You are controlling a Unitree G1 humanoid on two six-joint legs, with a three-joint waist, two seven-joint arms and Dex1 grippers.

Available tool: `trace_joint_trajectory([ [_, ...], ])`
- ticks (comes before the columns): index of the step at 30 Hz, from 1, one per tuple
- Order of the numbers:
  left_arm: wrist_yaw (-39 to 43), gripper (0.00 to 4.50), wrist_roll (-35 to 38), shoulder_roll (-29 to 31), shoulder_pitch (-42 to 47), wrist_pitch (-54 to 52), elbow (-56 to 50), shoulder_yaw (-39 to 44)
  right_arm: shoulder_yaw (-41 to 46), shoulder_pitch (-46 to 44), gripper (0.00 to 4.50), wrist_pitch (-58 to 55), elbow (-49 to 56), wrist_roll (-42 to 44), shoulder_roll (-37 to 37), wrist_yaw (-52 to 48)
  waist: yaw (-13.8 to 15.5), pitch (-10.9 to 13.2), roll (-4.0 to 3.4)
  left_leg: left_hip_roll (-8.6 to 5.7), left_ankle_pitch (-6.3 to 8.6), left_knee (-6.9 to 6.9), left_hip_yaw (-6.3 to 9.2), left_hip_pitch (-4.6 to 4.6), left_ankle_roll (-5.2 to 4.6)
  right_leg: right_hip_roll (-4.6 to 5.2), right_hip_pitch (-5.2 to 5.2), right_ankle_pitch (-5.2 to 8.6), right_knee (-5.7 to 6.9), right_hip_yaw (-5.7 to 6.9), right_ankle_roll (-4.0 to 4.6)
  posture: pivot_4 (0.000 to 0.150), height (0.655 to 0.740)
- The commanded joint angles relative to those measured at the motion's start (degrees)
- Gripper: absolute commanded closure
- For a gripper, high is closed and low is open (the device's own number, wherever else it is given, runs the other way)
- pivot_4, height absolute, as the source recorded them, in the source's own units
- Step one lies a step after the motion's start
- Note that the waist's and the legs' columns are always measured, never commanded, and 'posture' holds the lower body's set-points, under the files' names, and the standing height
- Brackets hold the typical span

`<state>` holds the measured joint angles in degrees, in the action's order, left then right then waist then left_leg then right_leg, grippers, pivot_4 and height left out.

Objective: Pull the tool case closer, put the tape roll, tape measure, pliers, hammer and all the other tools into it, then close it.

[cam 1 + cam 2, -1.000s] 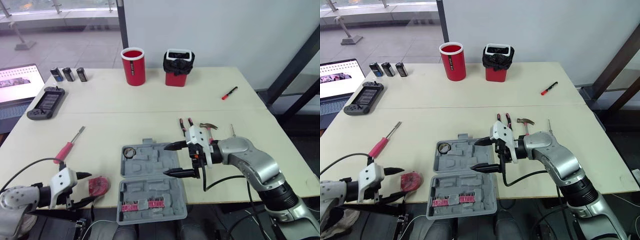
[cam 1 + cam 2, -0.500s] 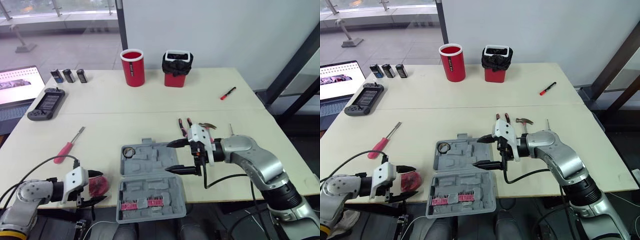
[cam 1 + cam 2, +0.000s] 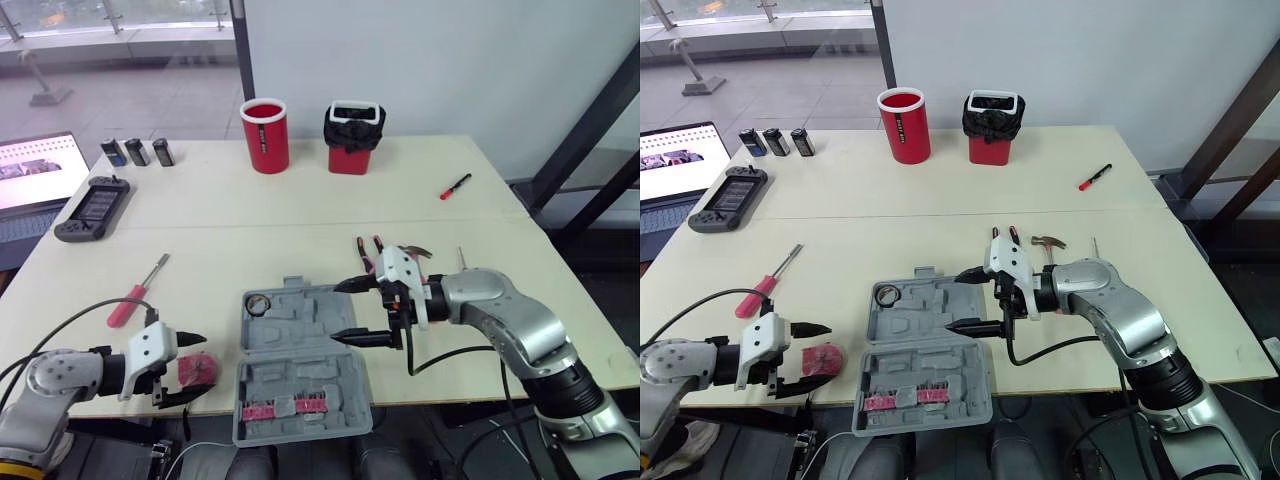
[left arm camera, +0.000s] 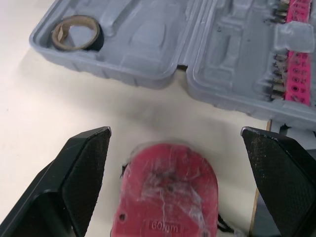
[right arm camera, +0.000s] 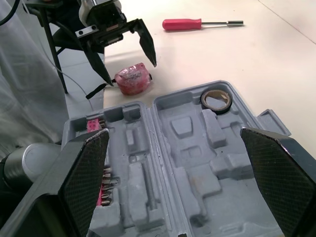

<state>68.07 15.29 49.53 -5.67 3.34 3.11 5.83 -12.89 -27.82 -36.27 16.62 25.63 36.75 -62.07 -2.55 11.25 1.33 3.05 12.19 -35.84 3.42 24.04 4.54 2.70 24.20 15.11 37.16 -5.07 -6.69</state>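
Left wrist view shows lettering on tape measure (image 4: 168, 190).

My right claw (image 3: 336, 313) and its wrist are covering most of the pliers (image 3: 361, 248) and the hammer (image 3: 412, 251); just the handle ends and the hammer's head are showing. In my left wrist view, the picture's edge is cutting off one end of the tape measure (image 4: 168, 190), and its lettering is sharp enough to read. The left edge is cropping the laptop (image 3: 30, 165). Beside it, three small dark items (image 3: 137, 150) are reading too small to name.
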Motion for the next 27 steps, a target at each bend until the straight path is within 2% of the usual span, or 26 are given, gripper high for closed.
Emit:
trace_joint_trajectory([
  [1, -0.39, 0.07, -1.58, 0.50, 0.60, 3.29, 4.46, 0.93, 0.49, -1.39, 0.00, 0.89, 0.77, 0.15, -0.18, -0.21, 0.00, 0.00, 0.00, 0.00, 0.00, 0.00, 0.00, 0.00, 0.00, 0.00, 0.00, 0.00, 0.00, 0.00, 0.00, 0.150, 0.7400],
  [8, 1.13, 0.07, -4.08, -0.18, 2.73, 9.88, 14.41, -0.95, 0.42, -1.39, 0.00, 1.09, 0.72, -0.08, -0.21, -0.37, 0.01, 0.00, 0.00, 0.00, 0.00, 0.00, -0.01, 0.01, 0.00, 0.00, 0.02, 0.00, -0.01, 0.00, 0.00, 0.150, 0.7400],
  [15, 1.98, 0.07, -5.04, -1.86, 5.26, 14.34, 19.66, -3.12, 0.25, -1.87, 0.00, 1.00, 0.59, -0.30, -0.41, -0.46, 0.16, 0.00, -0.01, 0.00, 0.00, -0.02, -0.02, 0.02, 0.00, 0.01, 0.01, 0.00, 0.00, 0.00, 0.01, 0.150, 0.7400],
  [17, 2.55, 0.59, -4.50, -2.20, 5.73, 15.06, 20.64, -3.03, 0.23, -2.03, 0.00, 0.86, 0.59, -0.27, -0.43, -0.43, 0.15, 0.00, -0.01, -0.01, 0.00, -0.02, -0.02, 0.02, 0.00, 0.02, 0.00, 0.00, 0.00, 0.00, 0.00, 0.150, 0.7400],
  [19, 3.43, 1.32, -4.17, -2.11, 5.89, 15.99, 21.69, -2.83, 0.23, -2.08, 0.00, 0.75, 0.68, -0.25, -0.31, -0.46, 0.15, 0.00, -0.01, -0.01, 0.00, -0.02, -0.01, 0.02, 0.00, 0.01, 0.00, 0.00, 0.01, 0.00, 0.00, 0.150, 0.7400],
  [20, 3.82, 1.45, -3.95, -2.02, 5.92, 16.47, 22.15, -2.57, 0.29, -2.08, 0.00, 0.66, 0.75, -0.20, -0.25, -0.47, 0.11, 0.00, -0.01, -0.01, 0.00, -0.02, -0.02, 0.02, 0.00, 0.01, 0.00, 0.00, 0.02, 0.00, 0.00, 0.150, 0.7400],
  [27, 4.93, 1.45, -0.21, 0.40, 7.98, 16.70, 20.01, 1.43, 2.17, -2.88, 0.00, -5.51, 0.83, 1.49, -0.46, 2.85, 0.04, 0.00, 0.00, 0.00, 0.00, -0.02, -0.01, 0.02, 0.00, 0.00, 0.01, 0.00, 0.02, 0.00, 0.00, 0.150, 0.7400],
])
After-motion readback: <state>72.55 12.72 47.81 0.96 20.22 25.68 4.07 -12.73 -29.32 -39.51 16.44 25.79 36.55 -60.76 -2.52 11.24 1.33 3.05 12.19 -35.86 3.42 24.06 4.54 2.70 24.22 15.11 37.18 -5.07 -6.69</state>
